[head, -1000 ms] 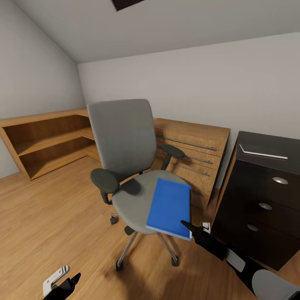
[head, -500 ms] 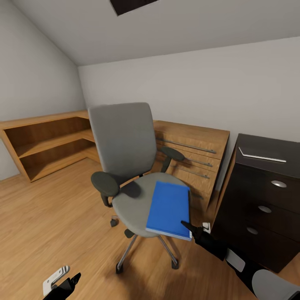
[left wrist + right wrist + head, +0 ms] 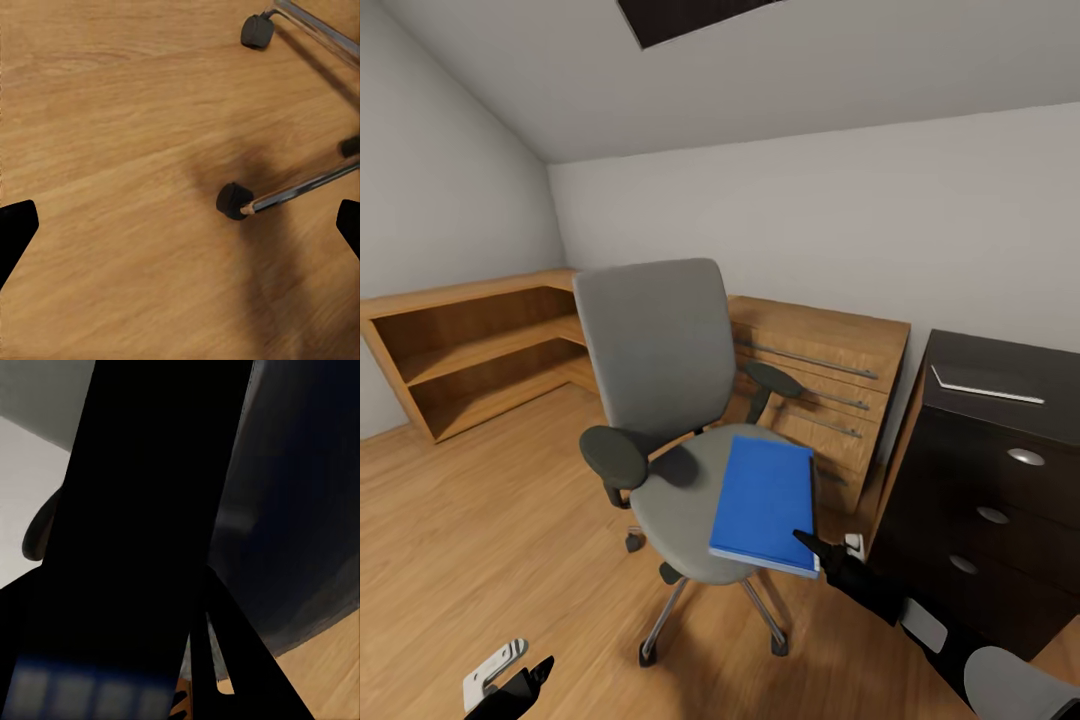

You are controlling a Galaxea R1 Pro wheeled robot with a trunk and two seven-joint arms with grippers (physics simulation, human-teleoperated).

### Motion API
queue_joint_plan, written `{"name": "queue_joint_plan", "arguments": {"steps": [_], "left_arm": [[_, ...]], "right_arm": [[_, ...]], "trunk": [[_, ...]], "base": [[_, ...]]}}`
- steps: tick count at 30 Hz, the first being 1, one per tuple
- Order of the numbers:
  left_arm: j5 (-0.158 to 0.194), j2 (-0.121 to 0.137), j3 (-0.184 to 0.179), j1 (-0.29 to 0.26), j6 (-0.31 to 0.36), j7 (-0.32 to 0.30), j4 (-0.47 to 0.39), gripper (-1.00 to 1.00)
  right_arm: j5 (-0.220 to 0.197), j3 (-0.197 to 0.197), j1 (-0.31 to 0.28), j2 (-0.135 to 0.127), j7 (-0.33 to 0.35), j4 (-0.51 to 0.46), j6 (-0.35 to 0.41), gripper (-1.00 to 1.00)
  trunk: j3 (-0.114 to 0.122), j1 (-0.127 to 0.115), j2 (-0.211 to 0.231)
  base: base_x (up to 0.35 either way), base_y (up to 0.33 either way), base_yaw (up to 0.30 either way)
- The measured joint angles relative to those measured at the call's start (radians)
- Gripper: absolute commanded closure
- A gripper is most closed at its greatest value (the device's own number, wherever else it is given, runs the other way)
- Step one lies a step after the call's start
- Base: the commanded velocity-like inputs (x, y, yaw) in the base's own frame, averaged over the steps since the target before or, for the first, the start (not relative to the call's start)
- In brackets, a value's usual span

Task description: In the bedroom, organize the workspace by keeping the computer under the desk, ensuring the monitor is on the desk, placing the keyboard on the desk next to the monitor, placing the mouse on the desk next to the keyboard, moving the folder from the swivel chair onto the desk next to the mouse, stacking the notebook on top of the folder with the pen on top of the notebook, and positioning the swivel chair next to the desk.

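Since a moment ago the head camera tilted up — the folder shifted with the right gripper. From above, the right gripper (image 3: 807, 546) pinches the flat bright blue folder (image 3: 765, 499), near corner, on the grey swivel chair (image 3: 660, 400); the black chest of drawers (image 3: 1000, 420) waits alongside. Left wrist: left gripper (image 3: 180, 225) spread over wooden floor (image 3: 112, 112) — room. Right wrist: too dark.
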Motion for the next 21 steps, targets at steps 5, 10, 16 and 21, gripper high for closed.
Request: {"name": "queue_joint_plan", "arguments": {"steps": [5, 10, 16, 21], "left_arm": [[0.000, 0.000, -0.001, 0.000, 0.000, 0.000, 0.005, -1.00], [0.000, 0.000, -0.001, 0.000, 0.000, 0.000, 0.007, -1.00], [0.000, 0.000, -0.001, 0.000, 0.000, 0.000, 0.008, -1.00], [0.000, 0.000, -0.001, 0.000, 0.000, 0.000, 0.008, -1.00]], "right_arm": [[0.001, 0.001, 0.000, 0.000, -0.002, -0.002, 0.003, 1.00], [0.002, 0.002, 0.000, 0.000, -0.002, -0.004, 0.004, 1.00], [-0.004, -0.001, 0.000, 0.000, 0.001, -0.001, -0.002, 1.00], [-0.005, -0.001, 0.000, 0.001, 0.000, 0.000, -0.001, 1.00]], "trunk": [[0.016, -0.019, 0.035], [0.031, -0.038, 0.070], [0.050, -0.061, 0.112], [0.066, -0.081, 0.147]], "base": [[0.000, 0.000, 0.000], [0.000, 0.000, 0.000], [0.000, 0.000, 0.000], [0.000, 0.000, 0.000]]}}
